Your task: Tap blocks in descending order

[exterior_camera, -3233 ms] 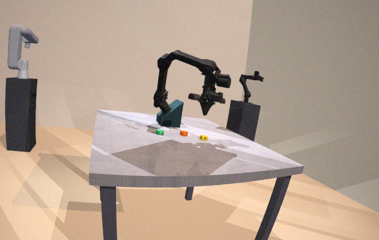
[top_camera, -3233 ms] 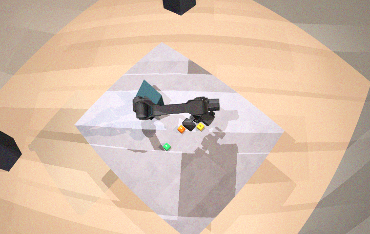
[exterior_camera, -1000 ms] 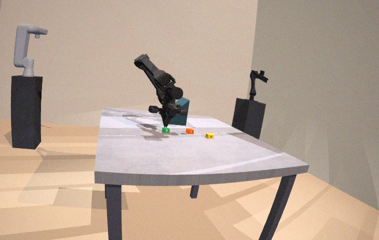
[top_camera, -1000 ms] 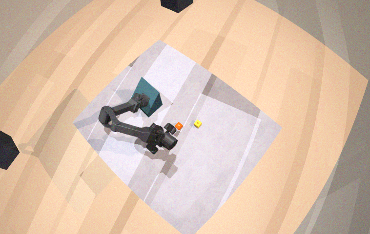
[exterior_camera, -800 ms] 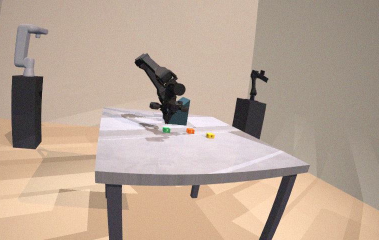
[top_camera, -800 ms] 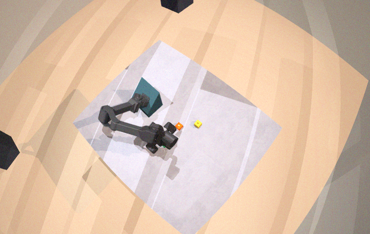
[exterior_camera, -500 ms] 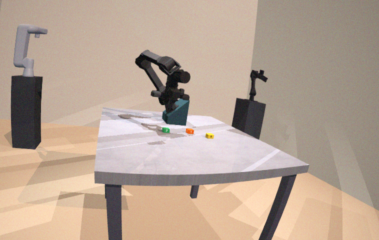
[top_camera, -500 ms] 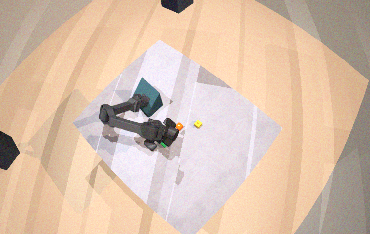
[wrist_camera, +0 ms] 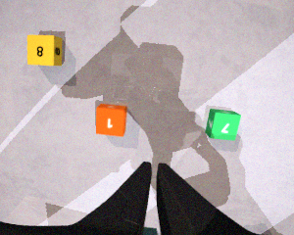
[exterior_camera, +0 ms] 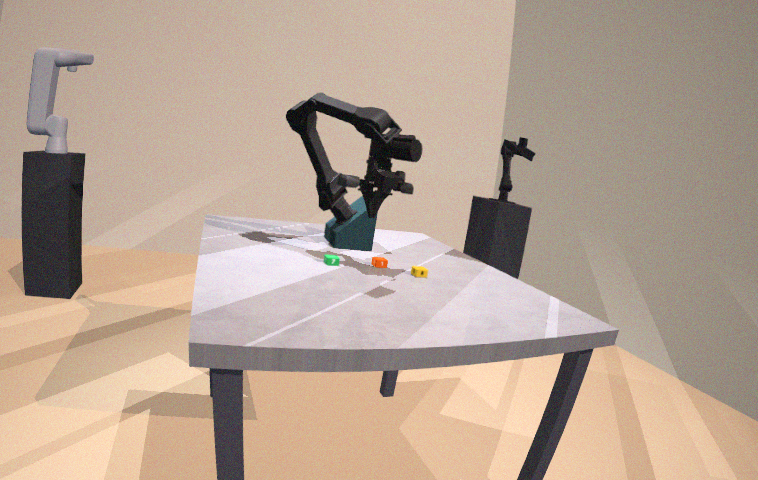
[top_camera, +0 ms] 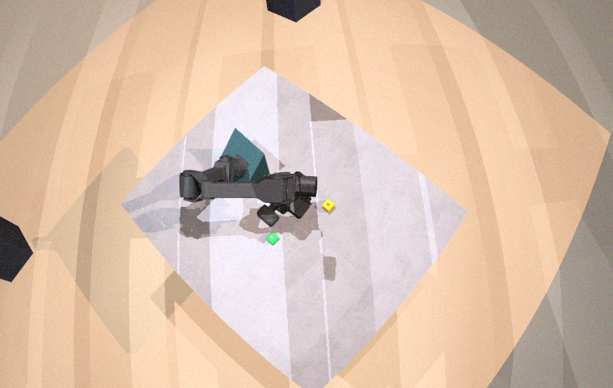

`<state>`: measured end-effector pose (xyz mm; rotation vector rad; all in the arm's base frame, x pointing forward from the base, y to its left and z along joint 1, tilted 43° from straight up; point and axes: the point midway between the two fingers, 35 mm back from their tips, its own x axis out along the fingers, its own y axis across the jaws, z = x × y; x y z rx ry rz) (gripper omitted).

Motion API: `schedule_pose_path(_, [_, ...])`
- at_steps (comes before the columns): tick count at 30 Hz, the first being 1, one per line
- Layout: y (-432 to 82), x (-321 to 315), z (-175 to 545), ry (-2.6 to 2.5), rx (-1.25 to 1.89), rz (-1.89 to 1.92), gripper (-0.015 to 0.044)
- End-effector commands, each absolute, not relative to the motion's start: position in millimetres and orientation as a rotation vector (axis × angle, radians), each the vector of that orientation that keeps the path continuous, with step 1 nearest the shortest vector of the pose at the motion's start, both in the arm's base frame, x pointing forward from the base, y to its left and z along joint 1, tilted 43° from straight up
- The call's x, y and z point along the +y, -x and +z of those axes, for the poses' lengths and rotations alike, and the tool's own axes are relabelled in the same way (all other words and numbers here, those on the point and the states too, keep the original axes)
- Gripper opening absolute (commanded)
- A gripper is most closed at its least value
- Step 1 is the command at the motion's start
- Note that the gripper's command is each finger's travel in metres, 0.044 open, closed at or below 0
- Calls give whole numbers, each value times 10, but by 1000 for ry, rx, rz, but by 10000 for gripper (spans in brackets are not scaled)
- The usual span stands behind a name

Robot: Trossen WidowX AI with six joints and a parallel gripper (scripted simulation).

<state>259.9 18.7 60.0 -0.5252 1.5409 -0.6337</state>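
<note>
Once only, lightly tap the orange block [exterior_camera: 379, 262] [wrist_camera: 111, 120], probably next, jaws together, then lift straight up.

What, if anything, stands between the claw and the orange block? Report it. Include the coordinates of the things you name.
Nothing visible does. In the wrist view, bare table lies between the claw [exterior_camera: 371, 215] [wrist_camera: 155, 165] and the orange block [exterior_camera: 379, 262] [wrist_camera: 111, 120]; the green [top_camera: 272, 238] [exterior_camera: 331, 259] [wrist_camera: 223, 124] and yellow [top_camera: 328, 206] [exterior_camera: 419, 271] [wrist_camera: 40, 50] blocks sit off to either side.

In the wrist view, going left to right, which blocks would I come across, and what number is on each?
Yellow block, 8 → orange block, 1 → green block, 7.
</note>
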Motion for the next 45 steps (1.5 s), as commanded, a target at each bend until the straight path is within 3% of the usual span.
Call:
schedule_pose_path(1, [-2516,501,297,525,1544,-645,20])
schedule_pose_path(8, [-2518,483,277,526,1544,-645,20])
schedule_pose_path(14, [-2460,-34,-276,529,1543,-647,20])
schedule_pose_path(45, [-2431,-258,-513,528,1541,-649,20])
